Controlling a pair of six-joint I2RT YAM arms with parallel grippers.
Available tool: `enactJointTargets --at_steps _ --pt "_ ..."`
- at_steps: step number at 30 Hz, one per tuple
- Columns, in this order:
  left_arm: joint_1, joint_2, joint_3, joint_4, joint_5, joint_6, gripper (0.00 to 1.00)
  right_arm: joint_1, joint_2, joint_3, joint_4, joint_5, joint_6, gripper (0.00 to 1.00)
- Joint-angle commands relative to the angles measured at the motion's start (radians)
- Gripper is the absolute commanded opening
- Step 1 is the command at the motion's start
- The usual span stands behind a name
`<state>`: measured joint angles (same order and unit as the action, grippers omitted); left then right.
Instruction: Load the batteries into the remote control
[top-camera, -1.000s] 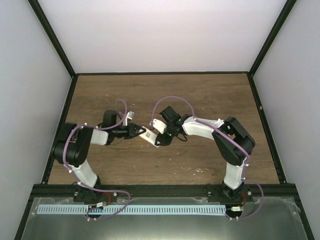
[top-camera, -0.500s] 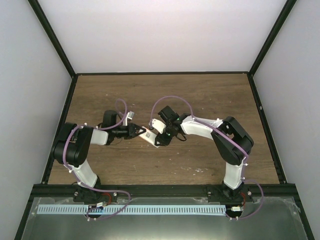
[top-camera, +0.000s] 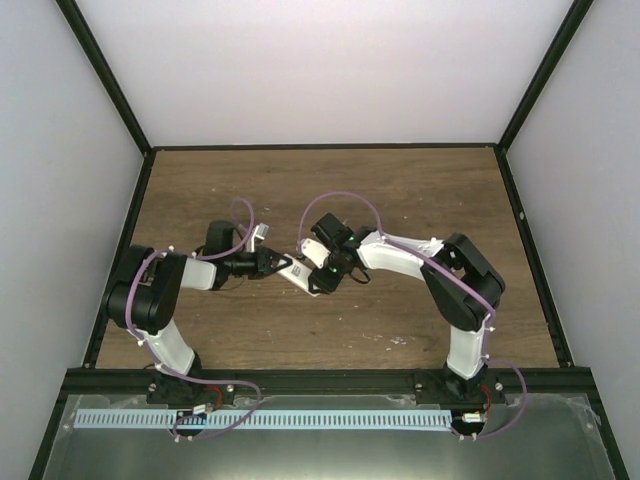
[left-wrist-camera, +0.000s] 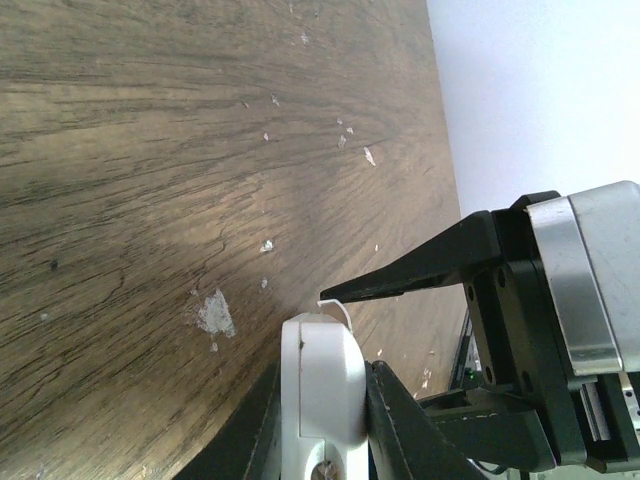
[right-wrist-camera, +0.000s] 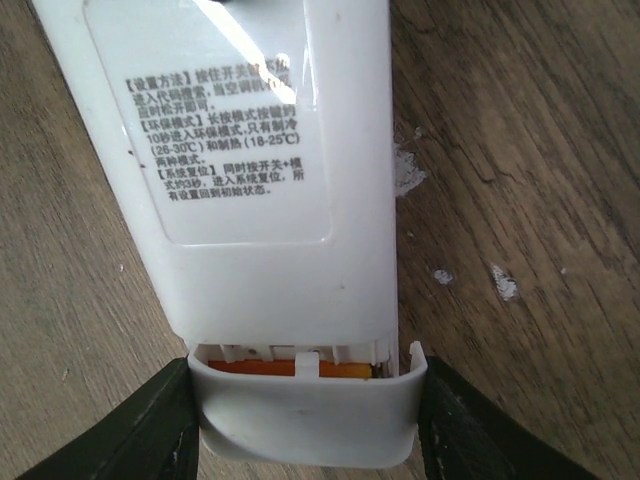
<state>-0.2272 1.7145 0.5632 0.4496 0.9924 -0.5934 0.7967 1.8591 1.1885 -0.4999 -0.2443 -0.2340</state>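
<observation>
The white remote control lies label side up, lifted just over the wooden table, and my left gripper is shut on its flat faces. My right gripper is shut on the loose white cover, one finger on each side, holding it against the remote's open end. Through the narrow gap between cover and body an orange battery shows inside the compartment. In the left wrist view the remote's end faces the camera, with a black finger of the right gripper just past it. The two grippers meet mid-table.
Pale crumbs and specks dot the wooden table near the remote. A black frame and white walls bound the table at the back and sides.
My right gripper has shifted a little to the left, bringing the cover closer onto the remote's end. The left arm has held still.
</observation>
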Motion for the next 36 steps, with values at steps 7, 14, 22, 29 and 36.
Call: enactJointTargets --at_steps 7,14,22,29,36 --pt "-0.013 -0.001 0.0 -0.02 -0.058 0.055 0.0 0.048 -0.036 -0.043 0.042 -0.054 -0.051 0.49" --pt "-0.014 -0.003 0.0 -0.027 -0.061 0.059 0.0 0.047 -0.055 -0.047 0.045 -0.053 -0.075 0.49" --pt "-0.013 -0.008 0.003 -0.032 -0.072 0.06 0.0 0.033 -0.086 -0.049 0.028 -0.058 -0.078 0.49" --pt "-0.012 -0.006 0.008 -0.036 -0.071 0.061 0.0 0.022 -0.085 -0.053 0.023 -0.062 -0.08 0.49" --pt "-0.012 -0.011 0.009 -0.047 -0.072 0.067 0.0 0.02 -0.044 -0.058 0.031 -0.021 -0.074 0.49"
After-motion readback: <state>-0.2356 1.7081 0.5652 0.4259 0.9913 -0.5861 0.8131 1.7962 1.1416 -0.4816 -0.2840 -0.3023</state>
